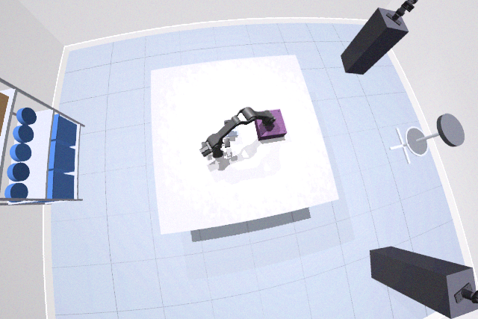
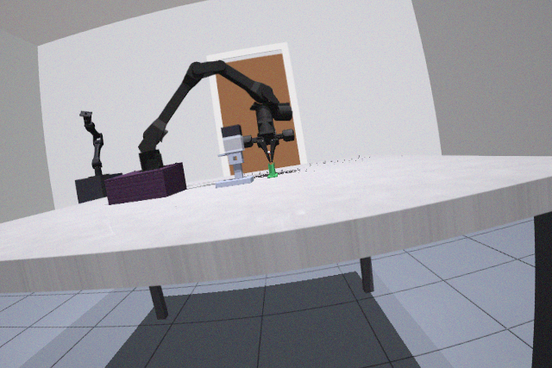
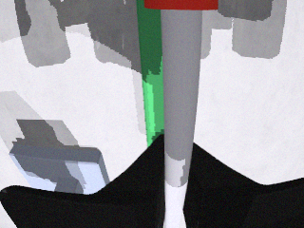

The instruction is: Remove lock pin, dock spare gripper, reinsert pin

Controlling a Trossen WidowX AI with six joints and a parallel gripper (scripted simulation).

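Note:
My gripper point(image 2: 271, 161) point(image 3: 170, 142) points down, shut on the lock pin. The pin's grey shaft point(image 3: 181, 85) passes between the fingertips, and its red end point(image 3: 182, 4) shows at the wrist view's top edge. A green holder point(image 2: 272, 171) point(image 3: 154, 104) stands on the table right below the fingertips, beside the pin in the wrist view. Whether the pin is clear of it I cannot tell. The pale blue mount point(image 2: 229, 183) point(image 3: 91, 177) stands left of my gripper in the exterior view. The spare gripper, a pale block point(image 2: 233, 143) with a dark top, sits upright on its socket point(image 2: 235, 158).
My arm point(image 1: 249, 113) point(image 2: 178, 98) rises from a purple block point(image 1: 270, 134) point(image 2: 138, 188) on the white table point(image 1: 246, 196) point(image 2: 311, 208) and arches close past the mount. Dark pedestals point(image 1: 370, 43) point(image 1: 413, 276) carrying other arms, a stool point(image 1: 449, 130) and a shelf point(image 1: 63, 153) stand off the table.

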